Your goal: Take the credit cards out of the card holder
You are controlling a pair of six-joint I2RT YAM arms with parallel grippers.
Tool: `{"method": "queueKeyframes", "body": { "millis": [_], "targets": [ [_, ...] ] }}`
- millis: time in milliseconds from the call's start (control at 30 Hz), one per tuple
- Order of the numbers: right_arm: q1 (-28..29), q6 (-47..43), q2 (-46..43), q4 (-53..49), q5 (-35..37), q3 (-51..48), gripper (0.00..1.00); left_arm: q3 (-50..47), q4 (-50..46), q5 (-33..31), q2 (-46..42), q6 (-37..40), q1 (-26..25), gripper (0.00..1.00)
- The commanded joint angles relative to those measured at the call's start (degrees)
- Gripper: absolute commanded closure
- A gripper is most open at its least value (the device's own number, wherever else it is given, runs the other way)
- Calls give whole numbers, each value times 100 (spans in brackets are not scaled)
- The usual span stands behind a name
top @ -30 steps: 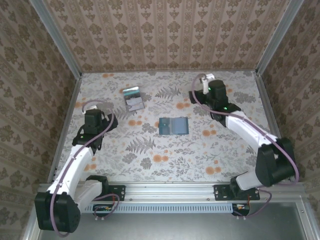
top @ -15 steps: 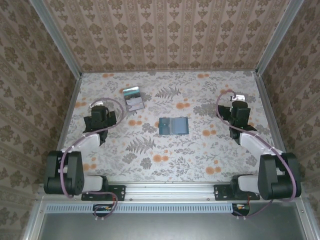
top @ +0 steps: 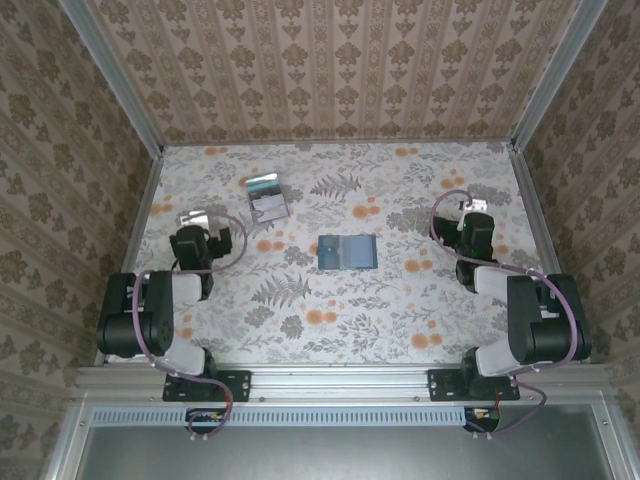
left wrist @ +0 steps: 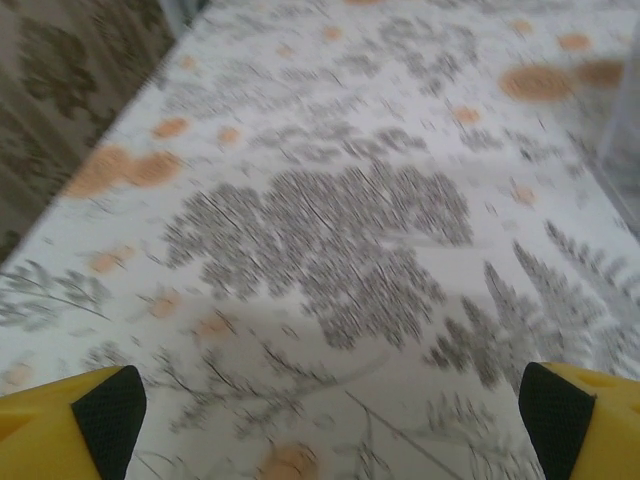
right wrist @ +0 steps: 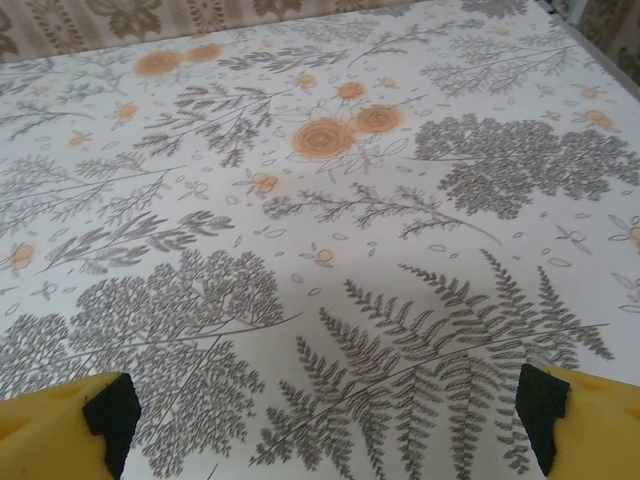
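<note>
The card holder [top: 347, 252], a flat teal-blue bifold, lies open in the middle of the floral table. A clear box with a teal band [top: 266, 197] lies to its far left, outside the holder. My left gripper [top: 208, 222] hovers low over the table's left side, well apart from the holder. It is open, and its yellow fingers with black pads [left wrist: 108, 413] stand wide over bare cloth [left wrist: 325, 420]. My right gripper [top: 468, 208] sits at the right side, also open over bare cloth [right wrist: 325, 420], its pads [right wrist: 545, 410] far apart. Neither holds anything.
Both arms are folded back close to their bases at the near edge. Metal-framed walls [top: 130, 240] with patterned paper close in the left, right and far sides. The table cloth [right wrist: 330, 140] carries grey ferns and orange flowers.
Both arms have pulled back and folded toward their bases. The right gripper moved from the far middle-right to the right side. The holder and box have not moved.
</note>
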Motion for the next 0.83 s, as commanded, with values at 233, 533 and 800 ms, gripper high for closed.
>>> {"method": "queueKeyframes", "body": {
  "millis": [233, 533, 800],
  "targets": [
    [214, -470, 373, 1454, -556, -366, 0, -29, 690, 350, 22, 248, -45, 0],
    [217, -474, 384, 1419, -540, -356, 0, 0, 663, 330, 32, 315, -109, 0],
    [222, -465, 358, 1425, -538, -369, 0, 9, 637, 376, 30, 315, -91, 0]
  ]
}}
